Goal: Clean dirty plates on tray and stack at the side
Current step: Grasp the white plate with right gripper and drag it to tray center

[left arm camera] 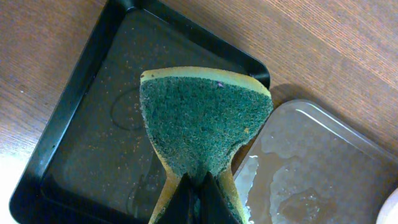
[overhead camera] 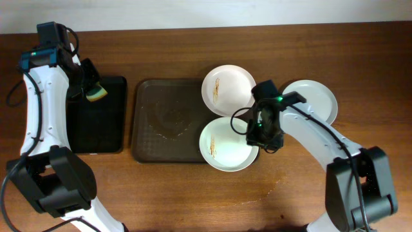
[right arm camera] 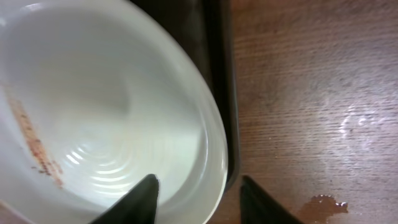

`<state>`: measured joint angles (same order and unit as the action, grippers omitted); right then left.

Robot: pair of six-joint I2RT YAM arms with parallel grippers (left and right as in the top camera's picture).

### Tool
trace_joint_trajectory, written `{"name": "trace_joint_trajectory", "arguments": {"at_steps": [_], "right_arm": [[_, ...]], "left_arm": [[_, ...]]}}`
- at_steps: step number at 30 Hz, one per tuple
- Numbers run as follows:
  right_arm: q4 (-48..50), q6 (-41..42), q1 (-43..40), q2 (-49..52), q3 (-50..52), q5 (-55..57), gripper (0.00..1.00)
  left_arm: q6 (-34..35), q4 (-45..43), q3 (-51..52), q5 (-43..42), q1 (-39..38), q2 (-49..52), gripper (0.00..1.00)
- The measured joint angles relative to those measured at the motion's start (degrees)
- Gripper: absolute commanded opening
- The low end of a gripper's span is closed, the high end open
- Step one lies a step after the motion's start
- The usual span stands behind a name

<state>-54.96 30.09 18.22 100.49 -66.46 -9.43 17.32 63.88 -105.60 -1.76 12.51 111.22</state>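
Observation:
Three white plates show in the overhead view. One smeared plate (overhead camera: 226,88) sits at the brown tray's (overhead camera: 168,120) far right corner. A second smeared plate (overhead camera: 225,145) overhangs the tray's near right corner. A third plate (overhead camera: 317,100) lies on the table to the right. My right gripper (overhead camera: 262,137) is open, its fingers either side of the second plate's rim (right arm camera: 214,134), one over the plate, one over the table. My left gripper (overhead camera: 90,87) is shut on a green and yellow sponge (left arm camera: 202,121) above the black tray (left arm camera: 93,130).
The narrow black tray (overhead camera: 96,116) lies left of the brown tray. Water films the brown tray's base (left arm camera: 311,168). A small wet spot (right arm camera: 323,204) sits on the wood table right of the brown tray.

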Motion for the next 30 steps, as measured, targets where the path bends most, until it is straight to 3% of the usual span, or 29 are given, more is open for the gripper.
{"name": "trace_joint_trajectory", "arguments": {"at_steps": [8,15,20,23,24,25,27,30], "right_arm": [[0.1,1.0,1.2,3.5,0.2,1.5,0.04],[1.4,-0.5,1.4,3.5,0.3,-5.0,0.04],[18.9,3.0,8.6,3.6,0.9,-9.6,0.04],[26.6,7.0,14.1,3.7,0.9,-5.1,0.04],[27.4,7.7,15.5,3.8,0.9,-3.6,0.05],[28.0,8.4,17.0,3.8,0.9,-2.0,0.30],[28.3,9.1,18.5,3.8,0.9,-0.2,0.57],[28.3,9.4,18.6,4.2,0.9,1.0,0.56]], "left_arm": [[0.0,0.0,0.0,0.0,0.0,0.0,0.00],[0.0,0.0,0.0,0.0,0.0,0.0,0.01],[0.0,-0.2,0.0,0.0,0.0,0.0,0.00],[0.0,-0.3,0.0,0.0,0.0,0.0,0.01],[0.0,-0.2,0.0,0.0,0.0,0.0,0.01],[0.0,-0.2,0.0,0.0,0.0,0.0,0.01],[0.0,-0.2,0.0,0.0,0.0,0.0,0.00],[0.0,-0.2,0.0,0.0,-0.1,0.0,0.01]]}}
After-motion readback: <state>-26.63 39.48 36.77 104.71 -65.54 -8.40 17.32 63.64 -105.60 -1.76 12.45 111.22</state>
